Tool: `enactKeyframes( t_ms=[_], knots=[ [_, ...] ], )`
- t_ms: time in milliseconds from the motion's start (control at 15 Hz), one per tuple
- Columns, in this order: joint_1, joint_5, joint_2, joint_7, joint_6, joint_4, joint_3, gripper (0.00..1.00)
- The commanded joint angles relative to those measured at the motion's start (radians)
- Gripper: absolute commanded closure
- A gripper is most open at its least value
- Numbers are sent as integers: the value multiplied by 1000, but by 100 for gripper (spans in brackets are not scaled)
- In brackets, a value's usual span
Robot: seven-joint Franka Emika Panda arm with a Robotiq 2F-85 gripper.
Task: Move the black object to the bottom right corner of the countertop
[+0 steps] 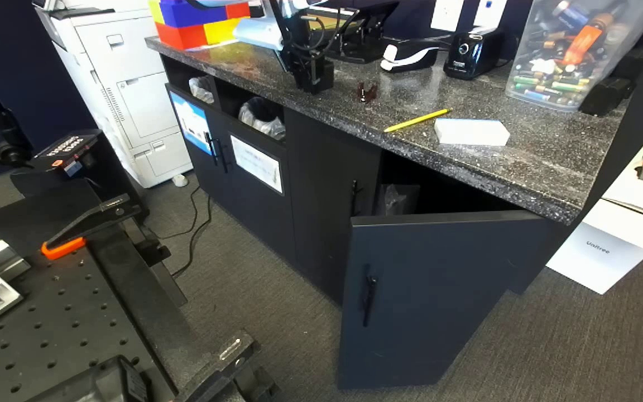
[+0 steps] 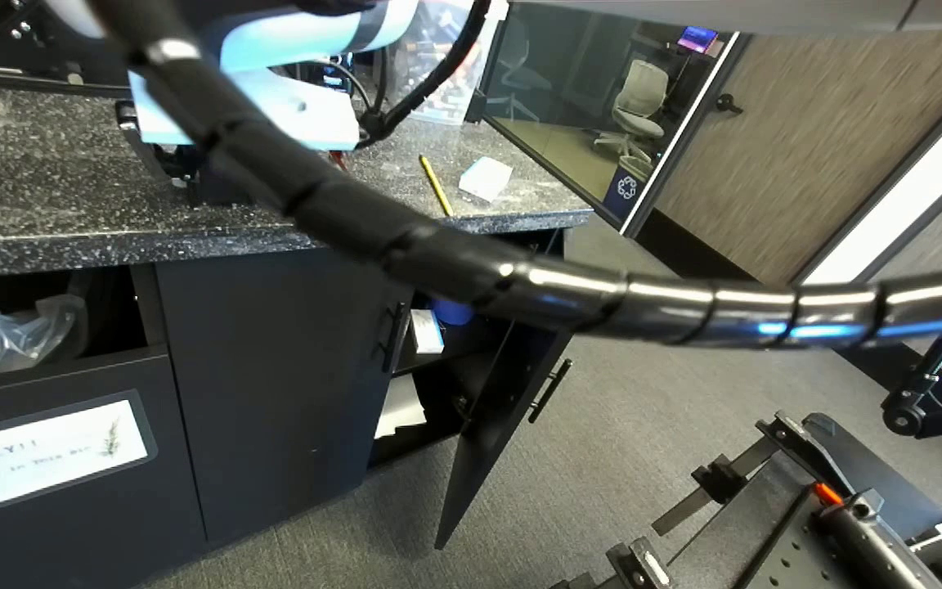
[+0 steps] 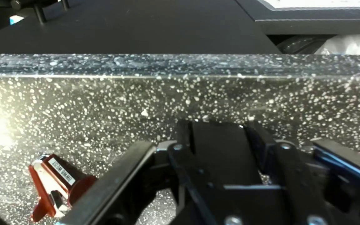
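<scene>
Gripper (image 3: 219, 132): fingers clamped on black block (image 3: 225, 153), one at each side; right of centre, wrist view.
Black block: qty 1; over countertop (image 1: 550, 162); upper middle, in an exterior view; contact with the surface cannot be told.
Staple remover (image 3: 78, 187): qty 1; lower left, wrist view; label (image 3: 62, 170) inverted, "WEST" legible there.
Placard (image 2: 46, 454): "ONLY!!" legible; lower left, in an exterior view.
Carton (image 1: 595, 265): qty 1; marked "Unitree"; right side, in an exterior view only.
Pencil (image 1: 417, 120): qty 1; yellow; in both exterior views.
Recycling bin (image 2: 626, 184): qty 1; recycling symbol; upper right, in an exterior view only.
</scene>
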Motion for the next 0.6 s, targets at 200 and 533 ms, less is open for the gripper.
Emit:
enactKeyframes(
  t_ms=[200,533],
  knots=[
    [39,-20,13,-29,-32,43,-84,80],
    [46,-28,-26,-54,-19,45,-113,80]
  ],
)
